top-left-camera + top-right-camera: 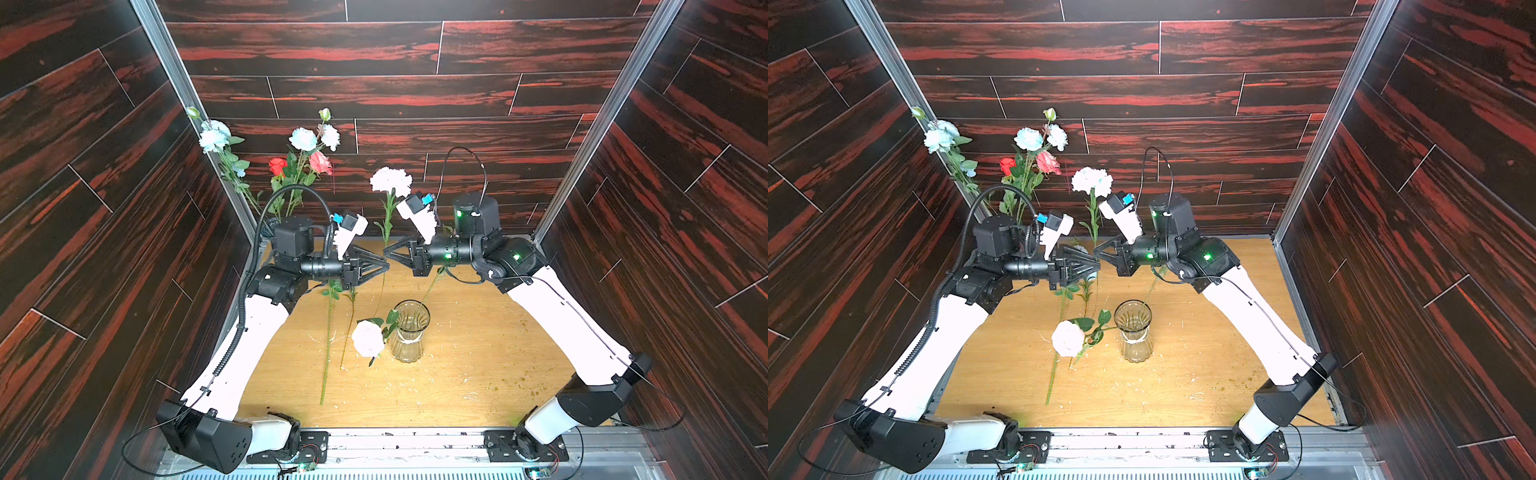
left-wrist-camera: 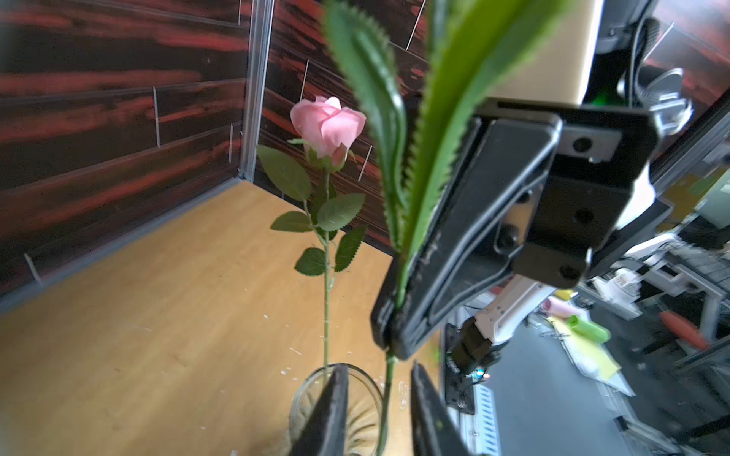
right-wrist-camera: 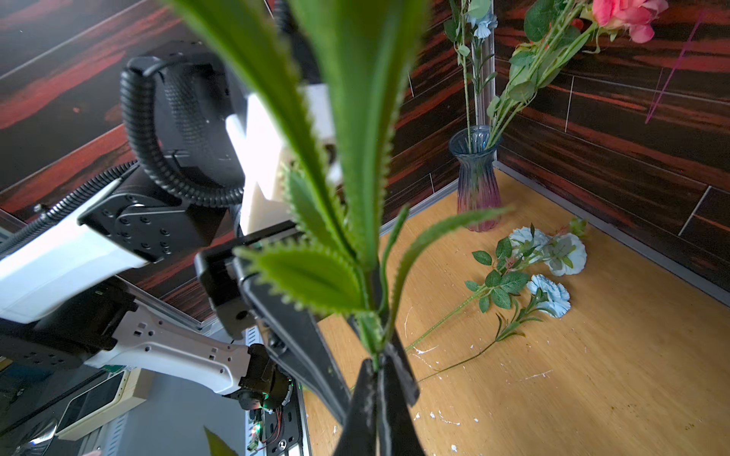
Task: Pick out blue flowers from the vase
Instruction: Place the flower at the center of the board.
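Stalk of one blue flower [image 1: 390, 181] is pinched tight in my right claw [image 1: 385, 251], just above the centre of both top views, with the pale ruffled bloom standing upright over the claw. The lower end hangs down toward the clear vase [image 1: 410, 332] at centre frame. Whether its tip is inside the vase I cannot tell. My left claw [image 2: 379, 369] meets the stalk from the left, jaws narrow but apart. The left wrist view shows one finger on each side and a gap to the stalk. A pink rose [image 1: 368, 337] leans out of the clear vase toward the left of the frame. More blue flowers [image 3: 545, 252] lie on the wooden surface [image 1: 478, 374], blooms near a tinted vase [image 3: 476, 177] in the far corner. Above that vase, in the upper left of both top views, stand further blue blooms [image 1: 303, 139], a red rose [image 1: 277, 165] and a second pink rose [image 1: 321, 162].
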`<action>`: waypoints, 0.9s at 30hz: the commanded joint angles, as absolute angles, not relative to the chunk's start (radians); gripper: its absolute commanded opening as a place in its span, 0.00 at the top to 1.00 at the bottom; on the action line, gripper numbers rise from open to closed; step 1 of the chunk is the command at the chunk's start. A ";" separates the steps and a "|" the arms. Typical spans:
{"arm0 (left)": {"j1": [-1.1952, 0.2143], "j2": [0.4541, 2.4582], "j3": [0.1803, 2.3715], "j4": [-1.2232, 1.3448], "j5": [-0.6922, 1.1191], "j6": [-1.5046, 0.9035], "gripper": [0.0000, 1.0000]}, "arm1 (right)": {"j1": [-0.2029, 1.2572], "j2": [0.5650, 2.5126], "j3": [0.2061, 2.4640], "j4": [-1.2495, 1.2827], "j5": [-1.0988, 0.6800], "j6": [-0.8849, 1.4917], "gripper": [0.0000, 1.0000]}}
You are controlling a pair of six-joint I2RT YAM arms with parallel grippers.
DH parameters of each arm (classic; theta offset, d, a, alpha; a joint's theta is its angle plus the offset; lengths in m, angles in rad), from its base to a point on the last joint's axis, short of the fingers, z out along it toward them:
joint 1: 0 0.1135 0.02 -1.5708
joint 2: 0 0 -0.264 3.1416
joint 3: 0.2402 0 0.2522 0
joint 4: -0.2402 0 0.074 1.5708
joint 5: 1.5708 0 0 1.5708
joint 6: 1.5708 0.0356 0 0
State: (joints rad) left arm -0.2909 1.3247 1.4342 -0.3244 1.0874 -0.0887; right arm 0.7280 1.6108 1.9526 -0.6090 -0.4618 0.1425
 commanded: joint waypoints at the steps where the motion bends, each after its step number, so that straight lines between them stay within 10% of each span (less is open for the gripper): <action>1: -0.285 1.324 1.420 -0.296 1.112 -0.104 0.82 | 0.727 1.600 1.934 -0.579 -0.482 0.154 1.00; 8: -0.284 1.313 1.403 -0.279 1.073 -0.129 1.00 | 0.729 1.590 1.911 -0.572 -0.465 0.155 0.98; 17: -0.285 1.280 1.374 -0.413 0.681 -0.198 1.00 | 0.734 1.396 1.693 -0.345 -0.409 0.233 0.46; 27: -0.284 1.172 1.373 -0.651 0.364 -0.228 1.00 | 0.872 1.229 1.560 -0.291 -0.224 0.194 0.26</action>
State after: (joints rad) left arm -0.2901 1.2152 1.3643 -0.5423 0.4782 -0.2203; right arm 0.8223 1.2655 1.5990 -0.3187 -0.3309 0.2249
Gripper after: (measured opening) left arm 0.061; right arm 0.734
